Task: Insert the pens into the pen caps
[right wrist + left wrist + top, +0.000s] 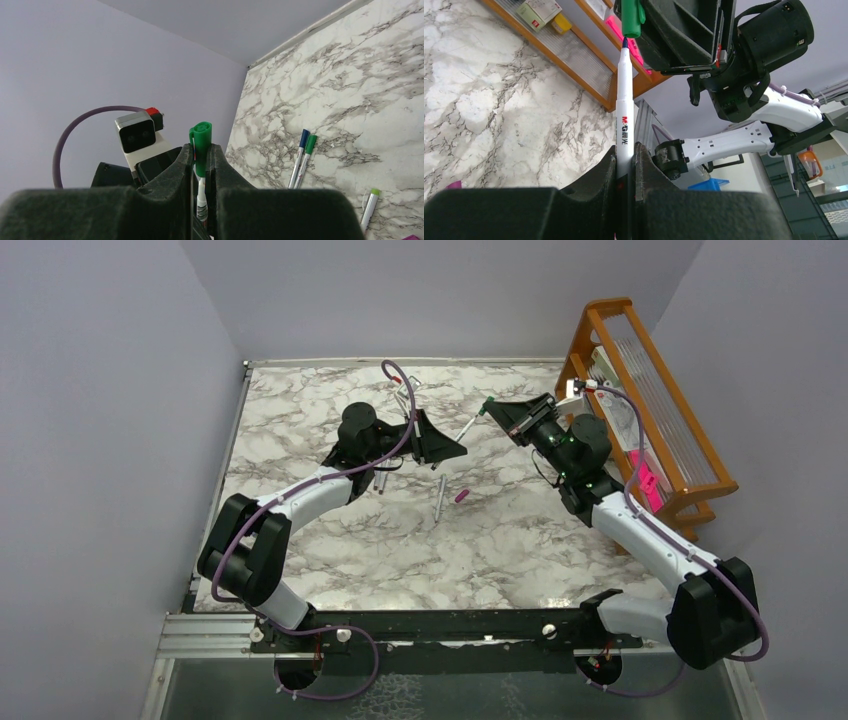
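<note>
A red "M&G" brand mark, followed by the dark Chinese characters "晨光", is printed lengthwise on the white barrel of the pen [624, 100] in the left wrist view. Print is carried by a small box [540, 9] on the wooden rack [549, 55], but it is too small to be read.

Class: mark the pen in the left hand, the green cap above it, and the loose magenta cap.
pen [624, 100]: left wrist view, mid-barrel.
green cap [631, 20]: left wrist view, side.
magenta cap [461, 496]: top view, middle.
</note>
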Controlling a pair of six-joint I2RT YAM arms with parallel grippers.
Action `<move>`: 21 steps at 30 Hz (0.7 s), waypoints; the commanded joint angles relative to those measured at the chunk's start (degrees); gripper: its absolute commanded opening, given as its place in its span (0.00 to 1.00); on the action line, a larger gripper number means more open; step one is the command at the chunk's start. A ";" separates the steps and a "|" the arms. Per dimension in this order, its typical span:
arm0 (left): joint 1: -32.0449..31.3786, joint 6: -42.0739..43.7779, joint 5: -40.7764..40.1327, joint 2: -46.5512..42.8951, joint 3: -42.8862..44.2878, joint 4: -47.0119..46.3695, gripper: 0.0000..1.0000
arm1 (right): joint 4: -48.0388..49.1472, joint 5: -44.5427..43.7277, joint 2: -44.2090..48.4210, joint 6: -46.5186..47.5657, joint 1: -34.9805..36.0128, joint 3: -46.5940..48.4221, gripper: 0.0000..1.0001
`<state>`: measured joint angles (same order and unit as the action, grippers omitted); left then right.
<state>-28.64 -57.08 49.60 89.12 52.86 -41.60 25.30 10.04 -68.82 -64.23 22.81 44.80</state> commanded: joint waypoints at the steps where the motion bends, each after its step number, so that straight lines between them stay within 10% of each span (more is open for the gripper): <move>1: -0.36 0.74 1.44 -0.66 2.09 -2.41 0.00 | 1.25 1.97 -0.80 0.77 -0.25 -0.50 0.01; 21: -0.36 0.65 1.72 -0.43 2.21 -2.38 0.00 | 2.15 2.67 -1.49 0.95 -0.27 -0.08 0.01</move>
<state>-28.64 -57.08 49.93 89.12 53.01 -41.76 25.36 10.63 -69.76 -64.20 22.79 44.80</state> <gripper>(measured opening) 0.109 0.087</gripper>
